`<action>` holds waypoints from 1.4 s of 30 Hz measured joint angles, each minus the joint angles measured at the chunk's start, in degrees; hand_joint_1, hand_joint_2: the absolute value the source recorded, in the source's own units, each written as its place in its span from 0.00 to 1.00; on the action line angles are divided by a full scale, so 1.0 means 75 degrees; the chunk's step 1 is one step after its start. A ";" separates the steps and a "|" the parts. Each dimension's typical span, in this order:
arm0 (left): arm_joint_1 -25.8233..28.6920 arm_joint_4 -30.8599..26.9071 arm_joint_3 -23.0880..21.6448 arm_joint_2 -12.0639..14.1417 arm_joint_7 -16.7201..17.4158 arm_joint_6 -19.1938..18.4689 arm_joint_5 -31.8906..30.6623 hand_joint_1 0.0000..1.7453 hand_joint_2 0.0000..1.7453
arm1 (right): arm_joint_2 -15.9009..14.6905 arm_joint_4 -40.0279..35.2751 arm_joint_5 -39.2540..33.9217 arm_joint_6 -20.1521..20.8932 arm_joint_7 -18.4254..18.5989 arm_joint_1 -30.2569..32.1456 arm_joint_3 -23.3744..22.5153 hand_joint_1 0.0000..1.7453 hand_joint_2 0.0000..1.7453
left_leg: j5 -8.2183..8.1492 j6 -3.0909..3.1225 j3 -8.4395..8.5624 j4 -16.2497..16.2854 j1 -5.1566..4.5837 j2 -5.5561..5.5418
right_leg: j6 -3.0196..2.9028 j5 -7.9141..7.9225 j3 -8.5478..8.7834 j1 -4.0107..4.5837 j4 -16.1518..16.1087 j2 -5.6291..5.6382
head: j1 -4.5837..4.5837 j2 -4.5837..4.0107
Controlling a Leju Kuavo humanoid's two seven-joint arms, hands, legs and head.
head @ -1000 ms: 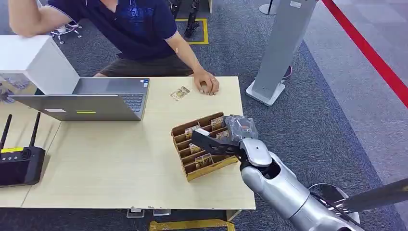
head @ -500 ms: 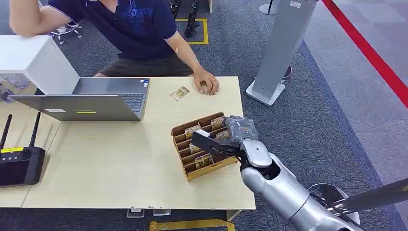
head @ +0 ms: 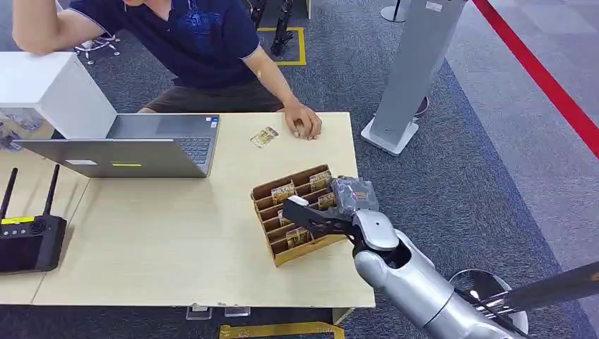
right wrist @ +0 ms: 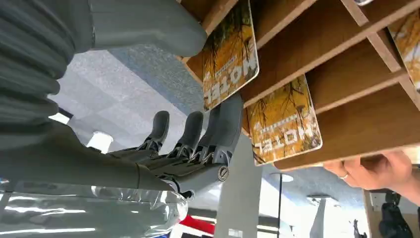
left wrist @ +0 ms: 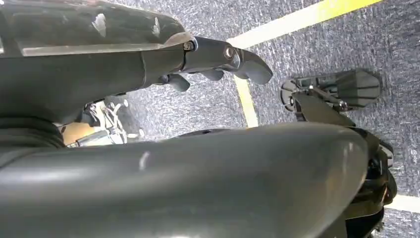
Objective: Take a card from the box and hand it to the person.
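The right hand's fingers and thick thumb bracket one hotel card standing in the box. The thumb lies along one face, a finger presses the other, so I judge it pinched, though not yet lifted clear of its slot. The right hand sits over the box's 3 o'clock side, at 4 o'clock on the table. This is the picking step. Next, the card must draw straight out along its slot, then travel toward 12 o'clock, where the person's hand rests beside a loose card. The left hand hangs slack over carpet, holding nothing.
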 joint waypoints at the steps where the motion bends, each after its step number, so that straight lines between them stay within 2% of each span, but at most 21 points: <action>1: 0.0000 0.0000 -0.0003 0.0000 0.0000 -0.0009 -0.0006 0.00 0.00 | -0.0003 0.0000 0.0000 0.0000 0.0000 0.0014 0.0000 0.64 1.00 | 0.0000 0.0000 0.0000 0.0000 0.0000 0.0000 | 0.0000 0.0000 0.0000 0.0000 0.0000 0.0000 | 0.0000 0.0000; 2: 0.0000 0.0000 -0.0003 0.0000 0.0000 -0.0009 -0.0006 0.00 0.00 | -0.0003 0.0000 0.0000 0.0000 0.0006 0.0025 -0.0003 0.68 1.00 | 0.0000 0.0000 0.0000 0.0000 0.0000 0.0000 | 0.0000 0.0000 0.0000 0.0000 0.0000 0.0000 | 0.0000 0.0000; 9: 0.0000 0.0000 -0.0009 0.0000 0.0000 -0.0012 -0.0012 0.00 0.00 | -0.0012 0.0000 0.0018 0.0006 0.0015 0.0042 -0.0009 0.74 1.00 | 0.0000 0.0000 0.0000 0.0000 0.0000 0.0000 | 0.0000 0.0000 0.0000 0.0000 0.0000 0.0000 | 0.0000 0.0000; 11: 0.0001 0.0000 -0.0009 0.0000 0.0000 -0.0017 -0.0012 0.00 0.00 | -0.0012 0.0000 0.0029 0.0009 0.0015 0.0042 -0.0012 0.73 1.00 | 0.0000 0.0000 0.0000 0.0000 0.0000 0.0000 | 0.0000 0.0000 0.0000 0.0000 0.0000 0.0000 | 0.0000 0.0000; 15: 0.0001 0.0000 -0.0009 0.0000 0.0003 -0.0020 -0.0009 0.00 0.00 | -0.0012 0.0000 0.0038 0.0020 0.0017 0.0040 -0.0015 0.79 1.00 | 0.0000 0.0000 0.0000 0.0000 0.0000 0.0000 | 0.0000 0.0000 0.0001 0.0000 0.0000 0.0000 | 0.0000 0.0000; 34: 0.0003 0.0000 -0.0020 0.0000 -0.0006 -0.0032 -0.0032 0.00 0.00 | -0.0020 -0.0081 0.0076 -0.0026 0.0096 0.0046 -0.0140 0.78 1.00 | 0.0000 0.0000 0.0001 0.0000 0.0000 0.0000 | 0.0000 0.0000 0.0000 0.0000 0.0000 0.0000 | 0.0000 0.0000; 37: 0.0007 0.0000 -0.0020 0.0000 -0.0032 -0.0032 -0.0003 0.00 0.00 | -0.0064 -0.0339 0.0073 -0.0055 0.0128 0.0055 -0.0187 0.78 1.00 | 0.0000 0.0000 0.0001 0.0000 0.0000 0.0000 | 0.0000 0.0000 0.0000 0.0000 0.0000 0.0001 | 0.0000 0.0000; 42: 0.0019 0.0000 -0.0020 0.0000 -0.0032 -0.0032 0.0055 0.00 0.00 | -0.0195 -0.1307 -0.0035 -0.0076 0.0288 0.0014 -0.0341 0.78 1.00 | 0.0000 0.0000 0.0001 0.0000 0.0000 0.0001 | 0.0000 0.0000 0.0000 0.0000 0.0000 0.0002 | 0.0000 0.0000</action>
